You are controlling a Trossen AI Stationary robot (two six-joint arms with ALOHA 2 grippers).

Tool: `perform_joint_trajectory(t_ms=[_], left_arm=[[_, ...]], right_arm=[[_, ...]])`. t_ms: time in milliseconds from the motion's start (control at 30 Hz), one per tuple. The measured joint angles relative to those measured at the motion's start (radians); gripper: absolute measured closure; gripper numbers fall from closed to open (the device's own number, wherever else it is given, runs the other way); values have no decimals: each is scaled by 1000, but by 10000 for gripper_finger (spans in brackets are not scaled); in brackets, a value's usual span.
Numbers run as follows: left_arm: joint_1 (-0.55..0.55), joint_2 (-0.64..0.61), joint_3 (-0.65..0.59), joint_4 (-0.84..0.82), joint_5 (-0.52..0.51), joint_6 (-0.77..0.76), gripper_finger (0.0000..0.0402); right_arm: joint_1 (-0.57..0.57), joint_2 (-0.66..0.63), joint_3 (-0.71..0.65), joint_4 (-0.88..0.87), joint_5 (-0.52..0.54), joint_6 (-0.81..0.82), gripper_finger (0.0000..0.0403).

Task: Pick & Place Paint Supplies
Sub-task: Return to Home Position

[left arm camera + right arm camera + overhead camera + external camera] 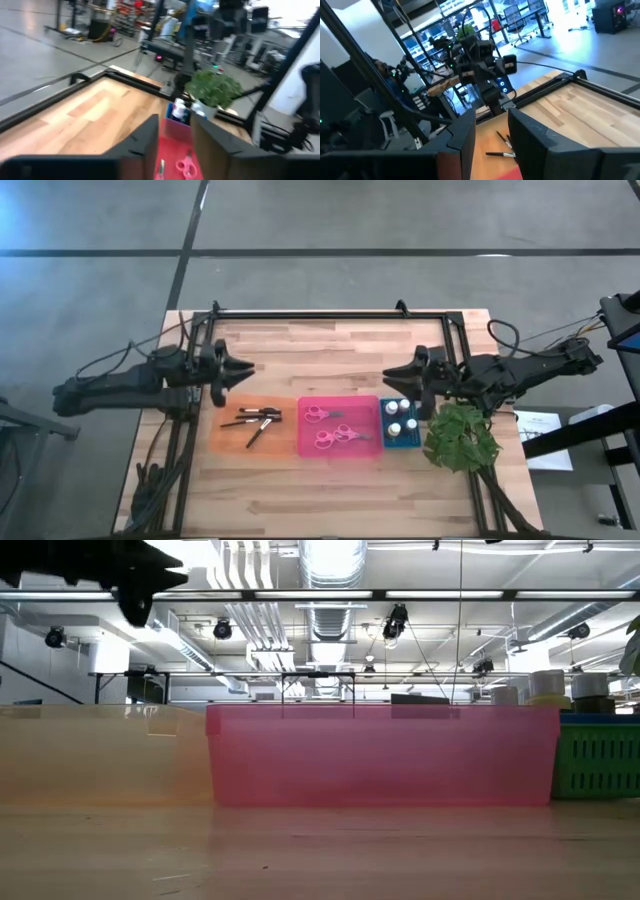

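Observation:
Several thin dark brushes (pixel 258 421) lie in the flat orange tray (pixel 225 442). Three pink-handled scissors (pixel 325 427) lie in the pink tray (pixel 338 451). White-capped paint bottles (pixel 401 419) stand in the blue tray (pixel 386 442). My left gripper (pixel 247 368) hovers open above the table, just beyond the orange tray's far edge. My right gripper (pixel 389 374) hovers open beyond the blue tray, facing the left one. In the left wrist view the scissors (pixel 185 165) and bottles (pixel 178 109) show past the fingers; in the right wrist view the brushes (pixel 502 146) show.
A green leafy plant (pixel 461 436) stands at the table's right edge beside the blue tray. A black frame (pixel 330 315) runs along the table's far edge and sides. Bare wood (pixel 320 345) lies between the grippers and the far edge, and more (pixel 320 495) near the front edge.

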Motion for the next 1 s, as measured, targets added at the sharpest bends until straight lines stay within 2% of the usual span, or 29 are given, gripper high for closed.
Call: perform_joint_trajectory(t_ms=[133,267,533,1000], left_arm=[[0,-120,-137,56,61,-2,340],[0,-245,-257,121,73,-22,391],[0,-436,-419,109,70,-32,395],[-3,-405,-448,119,73,131,396]], right_arm=[[0,6,6,-1,0,25,292],[0,8,12,-1,1,57,292],[0,1,16,-1,23,112,292],[0,3,16,-21,19,230,292]])
